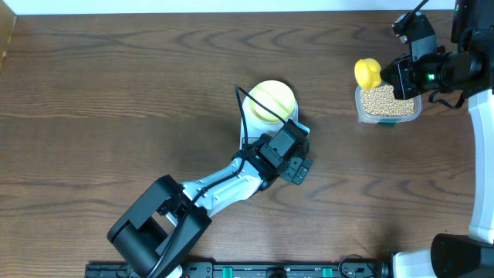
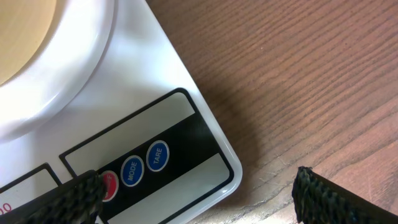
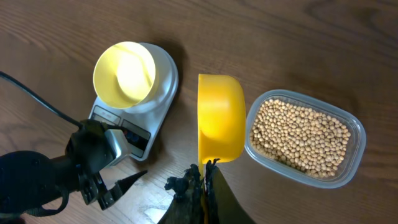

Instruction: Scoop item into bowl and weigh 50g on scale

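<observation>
Here the right gripper (image 3: 204,173) pinches one smooth yellow spoon (image 3: 221,118), right of the flat white scale (image 3: 164,87), beside one clear plastic tub (image 3: 359,142) of round tan beans (image 3: 298,137). The left gripper (image 2: 196,199) gapes above the scale's front; one round bowl (image 3: 124,73) sits on the scale.

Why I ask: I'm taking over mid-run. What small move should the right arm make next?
Probably dip the scoop into the beans: the right gripper holds it empty beside the tub, and the bowl on the scale is empty.
</observation>
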Robot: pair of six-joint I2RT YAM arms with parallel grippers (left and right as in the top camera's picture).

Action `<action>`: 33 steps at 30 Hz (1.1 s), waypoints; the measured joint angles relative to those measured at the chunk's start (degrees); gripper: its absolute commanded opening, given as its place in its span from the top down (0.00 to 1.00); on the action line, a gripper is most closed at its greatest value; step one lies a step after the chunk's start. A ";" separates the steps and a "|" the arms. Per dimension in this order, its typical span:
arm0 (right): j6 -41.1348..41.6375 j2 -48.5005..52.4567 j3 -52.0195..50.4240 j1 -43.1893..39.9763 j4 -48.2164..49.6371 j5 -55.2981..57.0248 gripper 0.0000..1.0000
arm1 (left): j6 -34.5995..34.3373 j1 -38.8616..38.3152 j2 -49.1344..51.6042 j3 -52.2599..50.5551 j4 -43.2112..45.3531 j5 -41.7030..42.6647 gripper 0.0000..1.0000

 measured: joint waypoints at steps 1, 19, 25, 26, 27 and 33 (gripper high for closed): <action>0.00 0.00 0.00 0.00 -0.02 0.00 0.99 | -0.02 0.00 0.00 0.00 0.00 0.00 0.02; 0.00 0.00 0.00 0.00 -0.11 0.00 0.99 | 0.24 0.00 0.57 0.20 0.37 0.22 0.01; 0.00 0.00 0.00 0.00 -0.11 0.00 0.99 | 0.44 0.00 0.55 0.37 -0.33 0.61 0.02; 0.00 0.00 0.00 0.00 -0.11 0.00 0.99 | 0.44 0.00 0.57 0.39 -0.35 0.63 0.02; 0.00 0.00 0.00 0.00 -0.11 0.02 0.99 | 0.44 0.00 0.57 0.39 -0.42 0.66 0.02; 0.00 0.00 0.00 0.00 -0.33 0.00 0.99 | 0.46 0.17 0.55 0.42 -0.46 1.33 0.02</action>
